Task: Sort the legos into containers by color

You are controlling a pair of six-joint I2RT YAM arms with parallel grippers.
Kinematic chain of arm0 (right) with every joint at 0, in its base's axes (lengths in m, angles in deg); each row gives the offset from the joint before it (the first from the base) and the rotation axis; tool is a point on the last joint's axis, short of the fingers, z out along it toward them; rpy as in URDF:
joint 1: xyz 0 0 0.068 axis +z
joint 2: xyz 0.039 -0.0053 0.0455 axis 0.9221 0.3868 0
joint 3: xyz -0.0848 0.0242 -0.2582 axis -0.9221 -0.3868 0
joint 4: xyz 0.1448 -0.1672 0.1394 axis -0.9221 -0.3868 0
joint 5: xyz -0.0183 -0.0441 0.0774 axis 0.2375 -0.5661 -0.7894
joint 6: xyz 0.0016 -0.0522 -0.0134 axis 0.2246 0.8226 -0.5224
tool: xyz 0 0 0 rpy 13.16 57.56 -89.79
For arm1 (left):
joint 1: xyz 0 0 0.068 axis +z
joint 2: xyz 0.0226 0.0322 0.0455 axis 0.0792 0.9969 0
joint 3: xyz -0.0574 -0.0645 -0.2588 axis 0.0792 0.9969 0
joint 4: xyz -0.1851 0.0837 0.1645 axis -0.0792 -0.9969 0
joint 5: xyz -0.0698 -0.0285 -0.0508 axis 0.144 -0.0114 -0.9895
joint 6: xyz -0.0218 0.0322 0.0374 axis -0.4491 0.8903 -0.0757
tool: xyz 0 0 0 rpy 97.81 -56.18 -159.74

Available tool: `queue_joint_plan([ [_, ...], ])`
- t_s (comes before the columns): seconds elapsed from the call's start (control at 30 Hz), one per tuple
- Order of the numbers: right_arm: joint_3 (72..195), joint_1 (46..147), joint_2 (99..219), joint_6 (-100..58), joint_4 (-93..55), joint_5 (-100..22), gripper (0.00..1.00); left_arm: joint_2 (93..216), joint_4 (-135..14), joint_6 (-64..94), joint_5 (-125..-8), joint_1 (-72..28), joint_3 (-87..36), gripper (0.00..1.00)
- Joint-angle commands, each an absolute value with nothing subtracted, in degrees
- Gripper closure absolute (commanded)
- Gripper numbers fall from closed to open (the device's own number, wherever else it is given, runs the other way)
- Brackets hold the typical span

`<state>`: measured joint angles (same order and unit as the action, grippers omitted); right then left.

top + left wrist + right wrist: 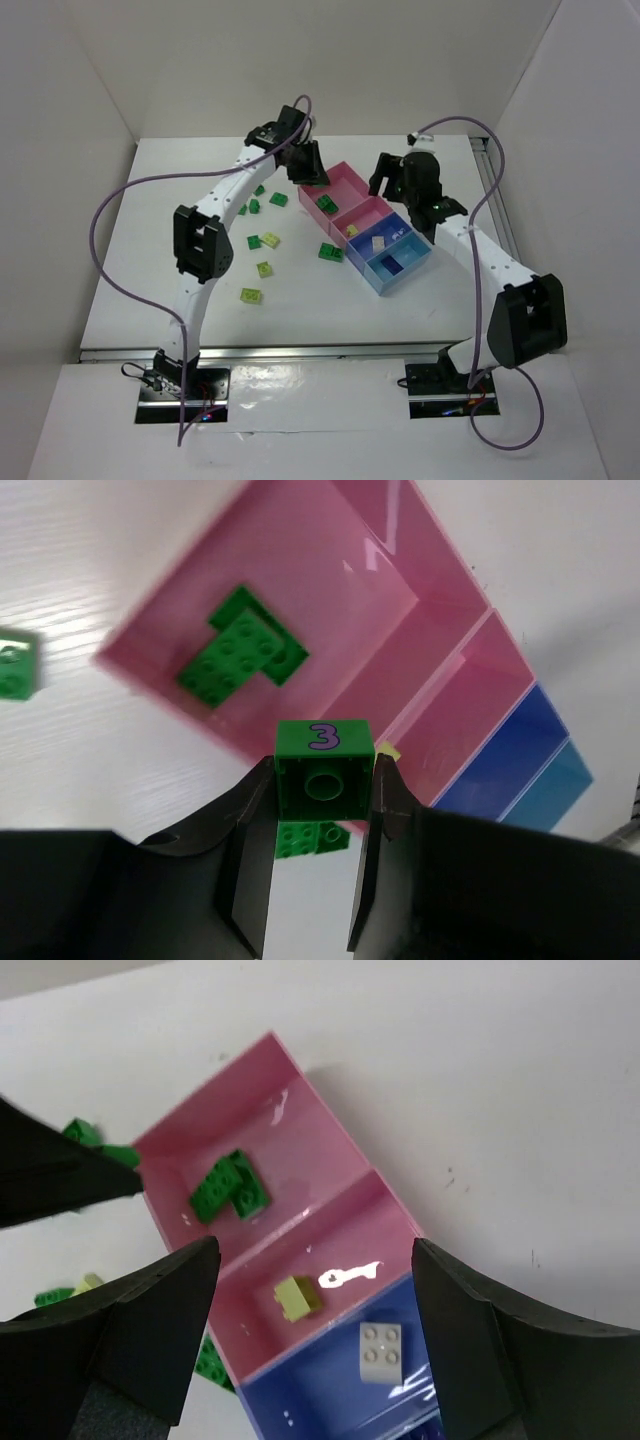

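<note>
My left gripper (pixel 308 166) (pixel 323 785) is shut on a dark green brick marked "3" (pixel 322 768), held above the near edge of the far pink bin (pixel 345 180) (pixel 330 570). Two dark green bricks (pixel 240 655) (pixel 228 1188) lie in that bin. My right gripper (pixel 398 180) (pixel 313 1250) is open and empty above the bin row. The second pink bin (pixel 375 1225) holds a lime brick (pixel 298 1298). The blue bin (pixel 330 1390) holds a cream brick (pixel 381 1350). The light blue bin (pixel 405 272) holds a dark blue brick (pixel 392 264).
Loose dark green bricks (pixel 278 199) (pixel 254 241) (pixel 330 252) and lime bricks (pixel 271 239) (pixel 264 268) (pixel 251 295) lie on the white table left of the bins. White walls stand on three sides. A metal rail (pixel 300 352) runs along the near edge.
</note>
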<state>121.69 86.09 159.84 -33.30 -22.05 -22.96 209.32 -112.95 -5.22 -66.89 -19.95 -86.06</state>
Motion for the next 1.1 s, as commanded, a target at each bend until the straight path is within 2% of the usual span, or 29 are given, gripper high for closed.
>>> queue_joint_plan([
  [0.0, 116.63, 86.23, 155.67, -35.61, -23.88, -21.57, 0.15, 215.28, -109.55, -8.84, -72.55, -20.94, -90.55, 0.7],
  [0.03, 115.66, 86.23, 154.78, -35.61, -24.93, -22.37, 0.15, 215.9, -108.58, -8.85, -73.44, -20.95, -90.56, 0.65],
  [0.07, 114.86, 86.23, 153.73, -35.61, -25.46, -23.16, 0.15, 216.43, -107.7, -9.72, -74.5, -21.47, -91.08, 0.55],
  [0.1, 113.12, 87.1, 151.71, -35.61, -25.99, -24.12, 0.15, 216.44, -106.39, -9.73, -76.68, -21.48, -91.09, 0.4],
  [0.13, 112.31, 88.41, 150.56, -35.61, -26.52, -25.7, 0.15, 216.96, -106.38, -10.42, -77.31, -21.48, -91.09, 0.31],
  [0.2, 110.56, 90.61, 147.41, -35.61, -26.52, -26.24, 0.17, 215.57, -106.37, -10.43, -77.32, -22.0, -90.48, 0.08],
  [0.23, 108.72, 92.01, 146.52, -35.0, -26.52, -26.85, 0.18, 214.34, -106.37, -9.56, -76.27, -22.0, -89.51, 0.0],
  [0.47, 109.48, 106.51, 149.84, -34.99, -28.46, -20.46, 0.2, 197.93, -106.37, -5.07, -60.84, -20.34, -74.5, 0.0],
  [0.57, 111.68, 108.11, 152.74, -34.99, -28.98, -19.74, 0.2, 195.17, -109.36, -4.54, -53.1, -16.3, -67.02, 0.0],
  [0.67, 116.42, 109.51, 157.22, -33.69, -28.98, -21.65, 0.2, 195.17, -111.47, -3.49, -49.21, -11.73, -62.09, 0.01],
  [0.77, 121.86, 110.83, 163.1, -32.01, -29.51, -23.24, 0.2, 196.04, -111.47, -1.91, -48.58, -9.61, -60.32, 0.1],
  [1.0, 131.81, 113.55, 176.2, -32.35, -34.69, -23.01, 0.2, 202.1, -112.7, 0.73, -48.58, -9.08, -62.26, 0.11],
  [1.07, 132.35, 113.56, 179.1, -34.02, -36.1, -21.68, 0.25, 202.72, -112.7, 0.12, -47.18, -9.08, -62.26, 0.12],
])
